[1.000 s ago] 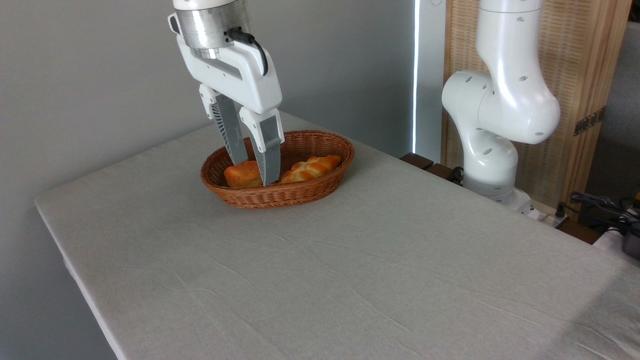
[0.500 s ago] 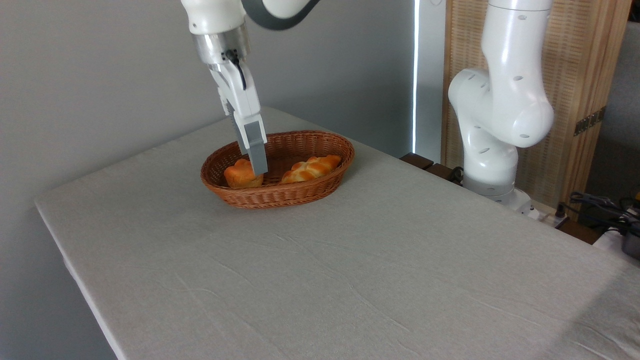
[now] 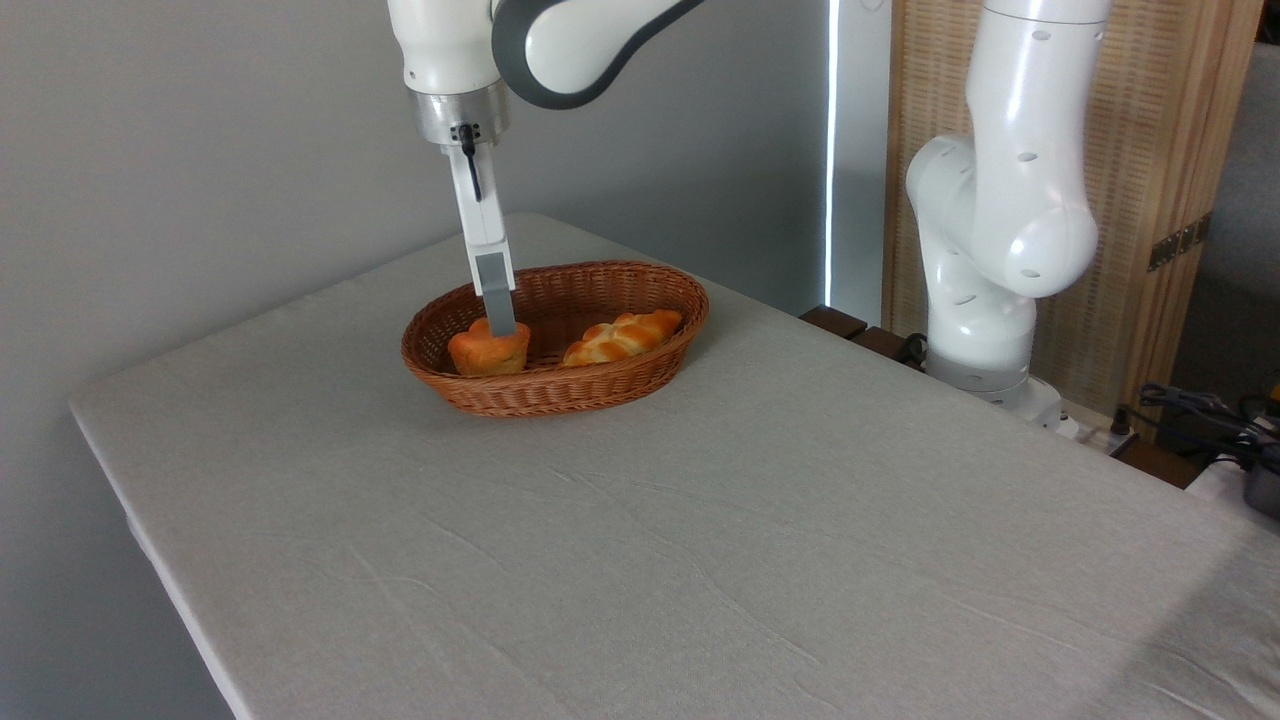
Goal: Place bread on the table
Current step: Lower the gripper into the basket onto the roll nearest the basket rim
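Edge-on, jaws [image 3: 499,325] hover just over the bread [image 3: 489,350] in the basket [image 3: 600,392] — grip state unclear.

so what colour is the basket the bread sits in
Reddish-brown woven wicker basket, clearest in the fixed camera view.

We hang our gripper [image 3: 499,328] edge-on, pointing straight down at the basket [image 3: 600,385]; finger gap hidden.

The tabletop [image 3: 700,520] is rectangular and covered with a light grey-beige, slightly wrinkled cloth. One item rests directly on it: a brown oval wicker basket [image 3: 560,390], positioned near the far edge, left of centre.
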### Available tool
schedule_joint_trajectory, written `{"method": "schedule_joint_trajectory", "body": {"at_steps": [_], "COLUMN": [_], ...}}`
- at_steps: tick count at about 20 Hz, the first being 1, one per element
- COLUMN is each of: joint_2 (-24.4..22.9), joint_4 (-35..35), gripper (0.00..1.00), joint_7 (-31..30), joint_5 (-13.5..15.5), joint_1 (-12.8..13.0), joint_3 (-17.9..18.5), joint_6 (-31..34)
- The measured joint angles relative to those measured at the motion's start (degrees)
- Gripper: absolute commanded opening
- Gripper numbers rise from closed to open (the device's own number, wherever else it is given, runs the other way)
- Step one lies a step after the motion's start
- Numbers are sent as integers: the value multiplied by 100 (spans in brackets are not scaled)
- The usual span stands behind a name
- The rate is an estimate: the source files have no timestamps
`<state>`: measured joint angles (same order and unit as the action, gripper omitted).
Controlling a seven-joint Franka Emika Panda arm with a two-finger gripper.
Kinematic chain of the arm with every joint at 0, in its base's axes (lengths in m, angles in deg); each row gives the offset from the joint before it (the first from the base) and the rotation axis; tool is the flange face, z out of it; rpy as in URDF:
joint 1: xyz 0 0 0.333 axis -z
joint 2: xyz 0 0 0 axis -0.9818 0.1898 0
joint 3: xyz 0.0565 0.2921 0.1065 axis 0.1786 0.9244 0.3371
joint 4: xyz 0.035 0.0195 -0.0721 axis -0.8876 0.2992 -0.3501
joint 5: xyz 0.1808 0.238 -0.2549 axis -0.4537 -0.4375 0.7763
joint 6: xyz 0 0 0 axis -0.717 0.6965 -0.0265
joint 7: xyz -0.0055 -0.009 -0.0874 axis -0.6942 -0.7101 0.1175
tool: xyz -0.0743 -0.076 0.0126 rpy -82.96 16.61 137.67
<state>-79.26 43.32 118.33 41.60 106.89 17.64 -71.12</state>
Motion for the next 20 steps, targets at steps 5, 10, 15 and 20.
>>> {"method": "schedule_joint_trajectory", "body": {"at_steps": [5,10,15,20], "joint_2": [-20,-13,-12,-8], "joint_4": [147,527,686,708], "gripper": [100,100,100,100], "joint_7": [70,74,74,132], "joint_5": [183,185,185,101], "joint_1": [47,236,335,345], "joint_3": [1,0,0,0], "joint_6": [-277,-909,-1051,-1062]}}
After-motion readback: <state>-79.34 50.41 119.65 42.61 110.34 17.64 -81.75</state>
